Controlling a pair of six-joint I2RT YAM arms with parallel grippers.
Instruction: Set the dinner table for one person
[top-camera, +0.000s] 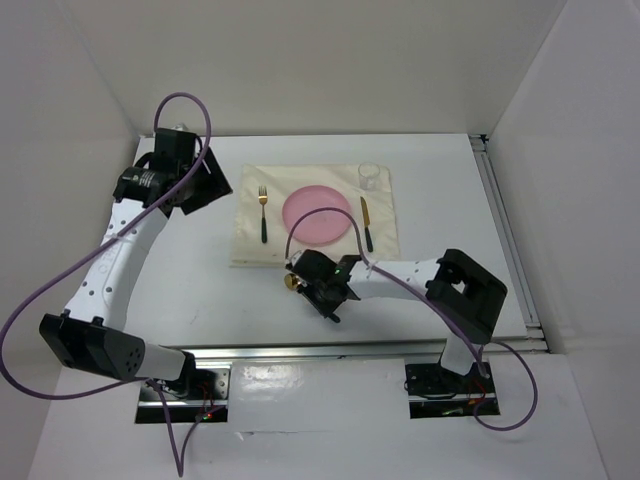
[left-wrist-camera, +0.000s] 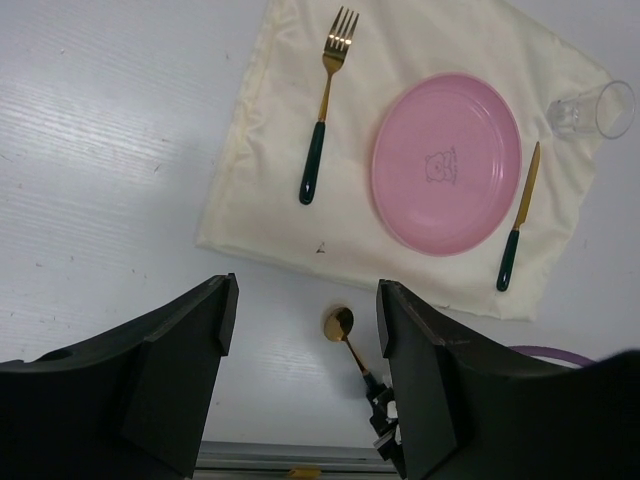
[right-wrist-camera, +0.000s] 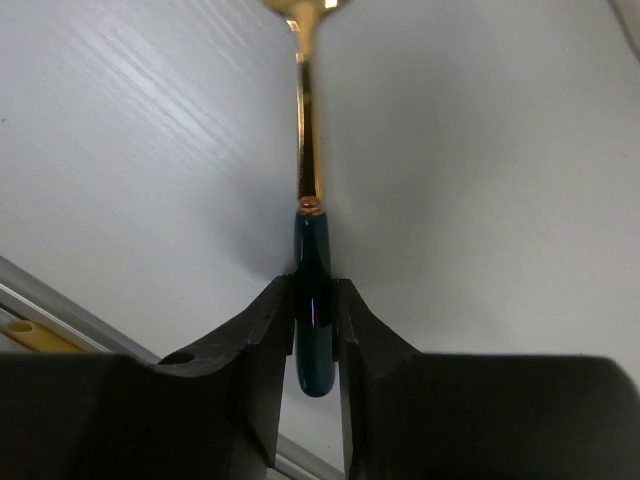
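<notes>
Table (top-camera: 440, 200), large, flat, white and rectangular, with metal rails (top-camera: 330, 349) along its near and right edges, was seen filling the middle of the top view. A cream-coloured rectangular cloth (top-camera: 248, 245) was spread flat on its middle part; a round pink plate (top-camera: 318, 214) with a faint figure pressed into its centre was laid on the middle of the cloth. A gold fork with a dark green handle (top-camera: 263, 212) was laid on the cloth to the left of the plate, apart from it, tines toward the far edge; a gold knife with a dark green handle (top-camera: 366, 223) was laid just beside the plate's right rim, blade toward the far edge; a clear drinking glass (top-camera: 370, 176) was stood on the cloth's far right corner, beyond the knife.

A gold spoon with a dark green handle (right-wrist-camera: 308, 150) was found off the cloth, over the bare table just on the near side of the cloth's near edge; its green handle was clamped tight between the right jaws, the gold bowl pointing away from them; whether the bowl touched the table could not be told. The left jaws were held wide apart with nothing between them, above the table to the left of the cloth and well apart from everything laid on it.
</notes>
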